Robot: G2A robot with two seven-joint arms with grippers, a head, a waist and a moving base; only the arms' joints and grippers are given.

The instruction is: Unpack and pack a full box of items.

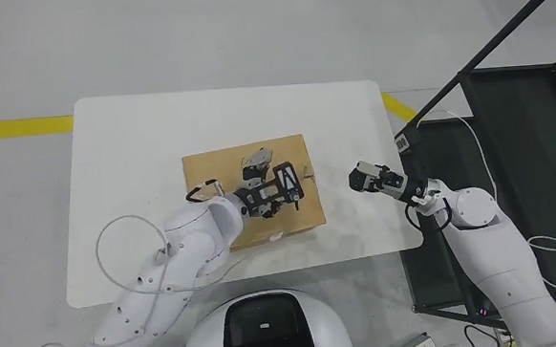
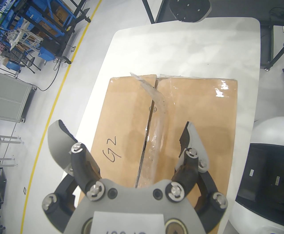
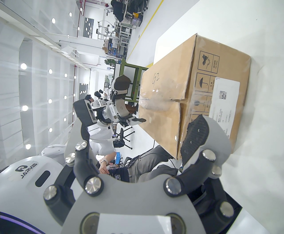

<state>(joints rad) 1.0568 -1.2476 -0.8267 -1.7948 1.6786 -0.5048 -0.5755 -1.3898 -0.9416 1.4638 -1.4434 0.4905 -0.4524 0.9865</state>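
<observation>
A closed cardboard box (image 1: 250, 190) lies in the middle of the white table (image 1: 134, 163). Clear tape (image 2: 156, 99) runs along its top seam, with the right end peeled up and curling. My left gripper (image 2: 123, 126) hovers open just above the box top (image 2: 124, 110), its fingers either side of the taped seam; from above, the left gripper (image 1: 281, 187) is over the box's right half. My right gripper (image 1: 357, 178) stands open beside the box's right end, apart from it. In its own view, the right gripper (image 3: 142, 119) faces the labelled end face (image 3: 213, 97).
A dark metal cart (image 1: 515, 140) with black frame bars stands just past the table's right edge. A yellow floor line (image 1: 17, 127) runs behind the table. Bare tabletop lies left of and behind the box.
</observation>
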